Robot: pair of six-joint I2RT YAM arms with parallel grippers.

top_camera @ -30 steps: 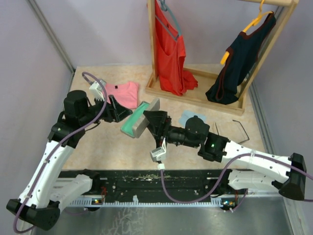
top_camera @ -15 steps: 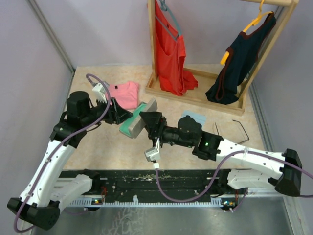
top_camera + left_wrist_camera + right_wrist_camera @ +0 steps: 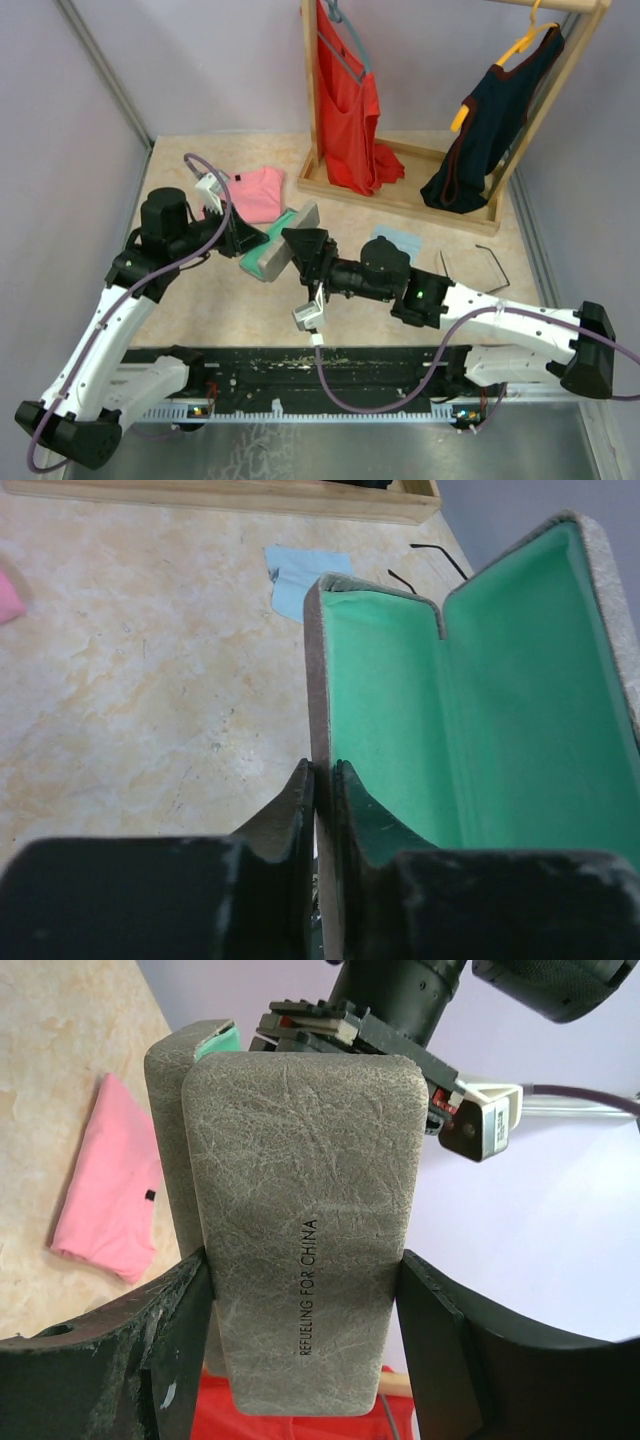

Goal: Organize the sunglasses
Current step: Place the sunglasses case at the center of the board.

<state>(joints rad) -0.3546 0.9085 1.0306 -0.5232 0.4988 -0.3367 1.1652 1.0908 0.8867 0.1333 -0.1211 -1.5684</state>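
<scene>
An open grey case (image 3: pixel 272 253) with green lining (image 3: pixel 480 680) hangs above the table between both arms. My left gripper (image 3: pixel 250 243) (image 3: pixel 322 768) is shut on one thin wall of the case. My right gripper (image 3: pixel 296 247) (image 3: pixel 303 1257) grips the closed outer shell (image 3: pixel 300 1210) across its width, a finger pressed on each side. The sunglasses (image 3: pixel 497 256) (image 3: pixel 437 560), thin dark wire, lie on the table at the right, apart from both grippers. A light blue cloth (image 3: pixel 395 240) (image 3: pixel 300 570) lies between them and the case.
A folded pink garment (image 3: pixel 255 190) (image 3: pixel 105 1180) lies at the back left of the table. A wooden rack (image 3: pixel 400 192) at the back holds a red top (image 3: pixel 345 100) and a dark top (image 3: pixel 490 130). Pale lilac-grey walls stand close on both sides.
My left gripper has closed onto the case's wall. The case and both grippers have shifted slightly left and toward the near edge.
</scene>
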